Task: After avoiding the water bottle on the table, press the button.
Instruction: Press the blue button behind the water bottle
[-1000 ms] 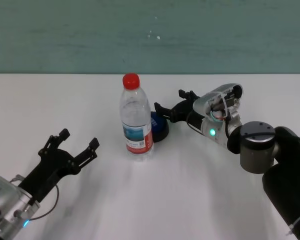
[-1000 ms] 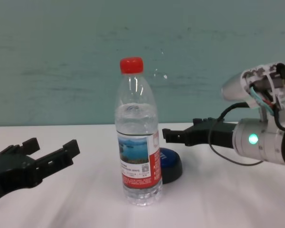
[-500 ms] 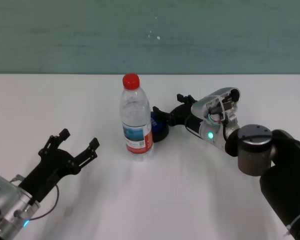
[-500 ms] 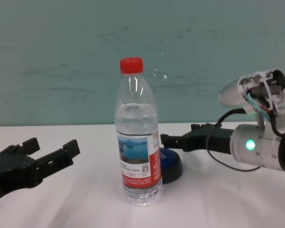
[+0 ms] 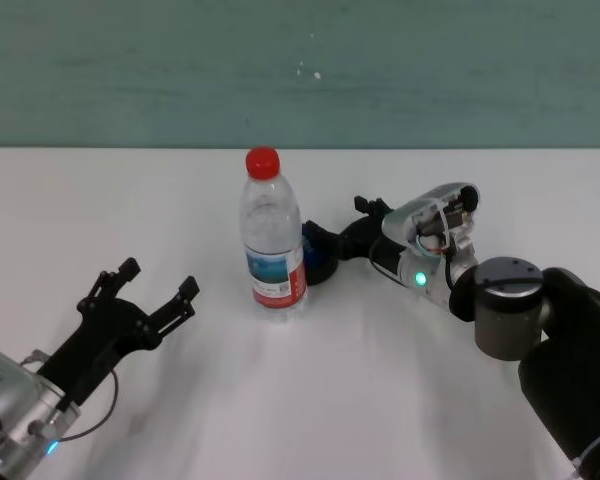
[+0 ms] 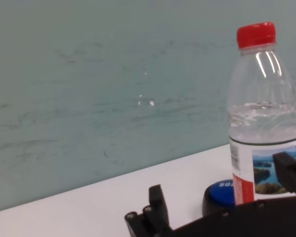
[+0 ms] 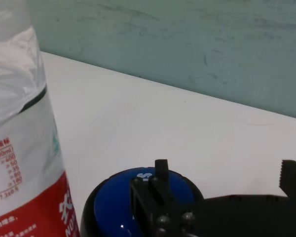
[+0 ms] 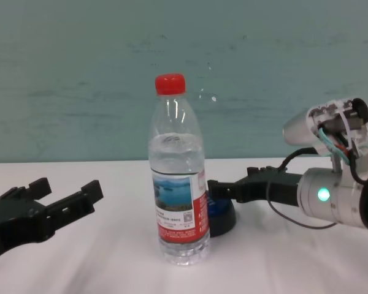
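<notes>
The water bottle (image 5: 273, 245) stands upright mid-table, clear with a red cap; it also shows in the chest view (image 8: 178, 184), the left wrist view (image 6: 264, 133) and the right wrist view (image 7: 19, 148). The blue button (image 5: 320, 262) sits just behind and right of it, partly hidden, and shows in the chest view (image 8: 224, 217) and right wrist view (image 7: 123, 207). My right gripper (image 5: 337, 222) is open, reaching in from the right past the bottle. One of its fingers (image 7: 160, 180) lies on or just over the button's top. My left gripper (image 5: 160, 277) is open and empty at the front left.
The white table (image 5: 380, 400) stretches wide around the bottle and ends at a teal wall (image 5: 300, 70) at the back. The right forearm (image 8: 331, 196) with a green light lies low over the table's right side.
My right gripper has moved left and down, from above the button's right side onto its top. The bottle and the left arm have not moved.
</notes>
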`<state>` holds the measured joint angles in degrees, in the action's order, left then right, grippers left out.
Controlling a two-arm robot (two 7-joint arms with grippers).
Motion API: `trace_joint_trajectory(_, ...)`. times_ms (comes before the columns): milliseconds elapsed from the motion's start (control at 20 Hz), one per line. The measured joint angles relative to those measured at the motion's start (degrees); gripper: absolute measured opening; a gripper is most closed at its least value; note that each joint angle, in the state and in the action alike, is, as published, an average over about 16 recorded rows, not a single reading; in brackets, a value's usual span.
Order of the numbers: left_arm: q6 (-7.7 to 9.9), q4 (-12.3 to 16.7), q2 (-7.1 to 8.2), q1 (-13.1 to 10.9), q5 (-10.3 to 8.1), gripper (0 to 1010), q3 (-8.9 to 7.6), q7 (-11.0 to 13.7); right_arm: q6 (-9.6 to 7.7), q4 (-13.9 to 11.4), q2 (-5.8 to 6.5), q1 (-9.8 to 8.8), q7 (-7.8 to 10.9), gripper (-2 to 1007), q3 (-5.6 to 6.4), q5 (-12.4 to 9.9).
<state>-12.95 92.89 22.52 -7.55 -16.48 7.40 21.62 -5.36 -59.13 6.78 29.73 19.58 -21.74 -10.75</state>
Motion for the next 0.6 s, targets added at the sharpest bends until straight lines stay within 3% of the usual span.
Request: trace_joint_trajectory(600, 0.0, 0.0, 0.0, 0.0, 0.0, 1010, 0.0, 0.0, -0.12, 0.51, -0.17, -0.17, -0.15, 1004, 0.03, -0.11)
